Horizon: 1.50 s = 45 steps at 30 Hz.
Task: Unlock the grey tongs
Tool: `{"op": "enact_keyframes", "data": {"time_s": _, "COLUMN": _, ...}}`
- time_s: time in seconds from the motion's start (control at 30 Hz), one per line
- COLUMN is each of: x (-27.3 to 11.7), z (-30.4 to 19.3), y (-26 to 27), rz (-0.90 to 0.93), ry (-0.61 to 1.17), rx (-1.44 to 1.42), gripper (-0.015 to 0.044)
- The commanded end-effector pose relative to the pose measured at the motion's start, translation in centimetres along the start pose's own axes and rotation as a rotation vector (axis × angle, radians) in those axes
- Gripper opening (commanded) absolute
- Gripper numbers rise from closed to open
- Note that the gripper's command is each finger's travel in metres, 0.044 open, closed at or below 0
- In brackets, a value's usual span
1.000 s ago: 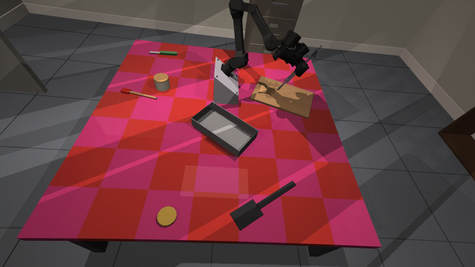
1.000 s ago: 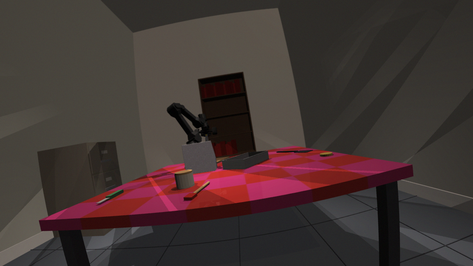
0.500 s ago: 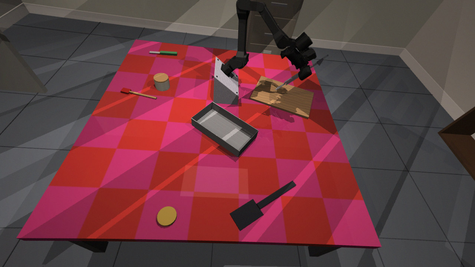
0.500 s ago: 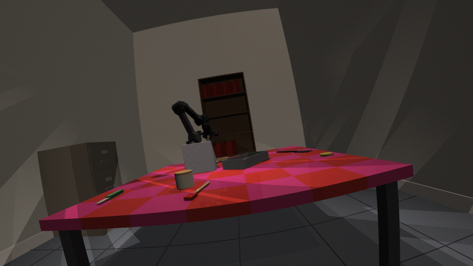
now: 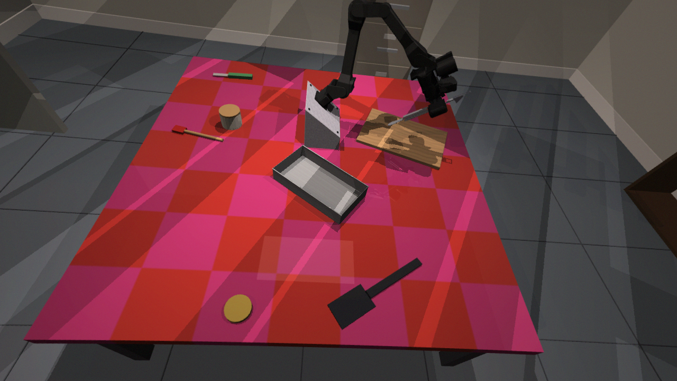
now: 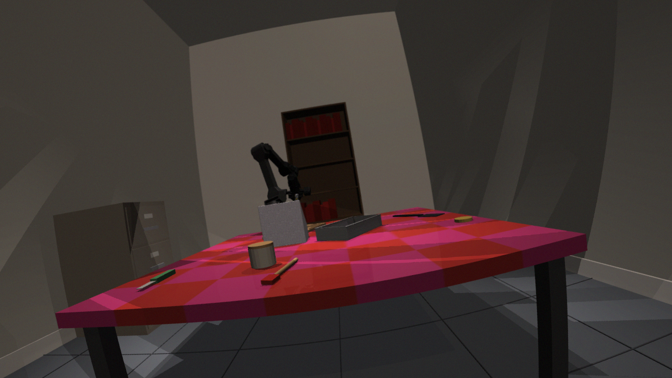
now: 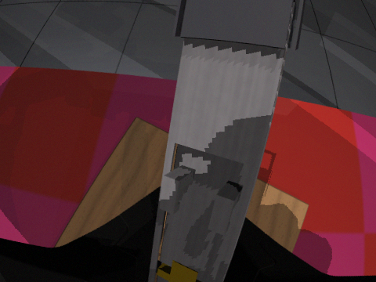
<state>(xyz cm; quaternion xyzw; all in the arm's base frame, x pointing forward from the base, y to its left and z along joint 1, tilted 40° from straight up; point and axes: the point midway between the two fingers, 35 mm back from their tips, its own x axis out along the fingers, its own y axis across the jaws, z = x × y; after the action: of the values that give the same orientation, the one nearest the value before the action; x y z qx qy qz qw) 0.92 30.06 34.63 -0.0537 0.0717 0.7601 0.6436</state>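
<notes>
My gripper (image 5: 437, 109) (image 7: 187, 200) is shut on the grey tongs (image 5: 408, 116) (image 7: 225, 82), above the far right part of the table. In the top view the tongs slant, with one end low over the wooden board (image 5: 426, 154) (image 7: 103, 189) and the other higher, out past the right table edge. I cannot tell whether the low end touches the board. In the wrist view the tongs fill the middle, with a yellow part at the bottom. Their arms look close together; the lock's state cannot be made out. The grey roasting tin (image 5: 307, 197) (image 6: 331, 233) holds nothing.
A grey wedge-shaped block (image 5: 321, 134) (image 6: 283, 224) stands at the arm's base, behind the tin and left of the board. A lidded can (image 5: 230, 118) (image 6: 262, 256), red-headed spatula (image 5: 201, 135) and green-handled knife (image 5: 239, 75) lie left. A black turner (image 5: 351, 305) and yellow disc (image 5: 237, 308) lie at the front.
</notes>
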Motion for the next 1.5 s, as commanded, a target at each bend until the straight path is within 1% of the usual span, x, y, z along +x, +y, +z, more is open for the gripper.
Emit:
{"op": "enact_keyframes", "data": {"time_s": 0.0, "x": 0.5, "z": 0.0, "y": 0.1, "rz": -0.009, "ry": 0.068, "rx": -0.011, "gripper": -0.0150}}
{"op": "enact_keyframes", "data": {"time_s": 0.5, "x": 1.7, "z": -1.6, "y": 0.8, "rz": -0.015, "ry": 0.341, "rx": -0.060, "gripper": -0.0150}}
{"op": "enact_keyframes", "data": {"time_s": 1.03, "x": 1.5, "z": -3.3, "y": 2.0, "rz": 0.004, "ry": 0.640, "rx": -0.167, "gripper": -0.0150}}
{"op": "enact_keyframes", "data": {"time_s": 1.47, "x": 1.6, "z": -3.5, "y": 2.0, "rz": 0.005, "ry": 0.653, "rx": -0.173, "gripper": -0.0150}}
